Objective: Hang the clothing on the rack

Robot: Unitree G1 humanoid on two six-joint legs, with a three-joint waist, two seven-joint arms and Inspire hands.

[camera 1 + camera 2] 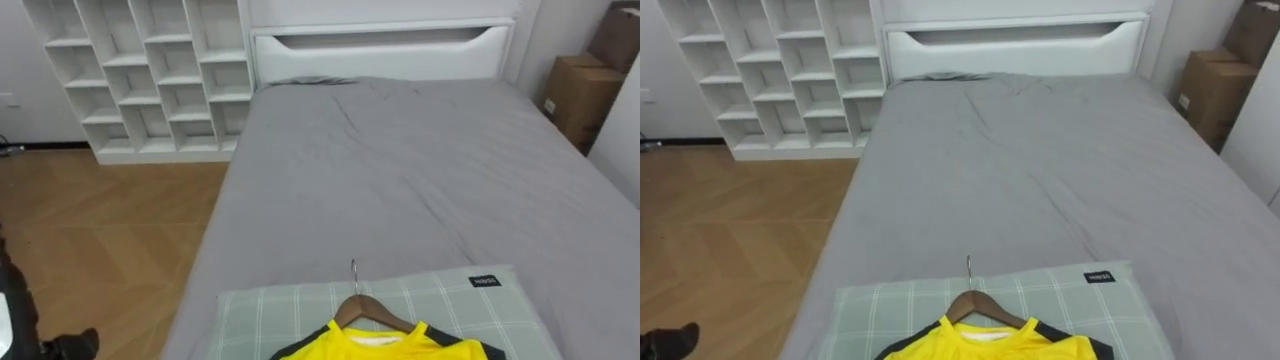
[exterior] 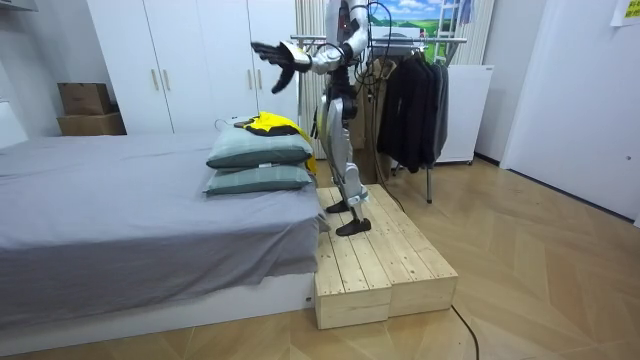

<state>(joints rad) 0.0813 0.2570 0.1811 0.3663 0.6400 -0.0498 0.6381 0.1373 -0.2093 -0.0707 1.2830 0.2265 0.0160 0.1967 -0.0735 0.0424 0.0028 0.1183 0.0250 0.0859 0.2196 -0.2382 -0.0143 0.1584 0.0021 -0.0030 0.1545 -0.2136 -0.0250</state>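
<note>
Yellow shirt (image 1: 390, 346) with black trim, green checked pillow (image 1: 262, 314), grey bed (image 1: 400, 170)

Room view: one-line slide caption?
Humanoid on wooden platform beside grey bed, left robot hand raised open; yellow shirt on stacked green pillows; rack of dark clothes behind.

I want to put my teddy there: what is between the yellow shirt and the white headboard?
Just bare grey bed sheet, from the yellow shirt on its pillow up to the headboard, in both eye views.
</note>
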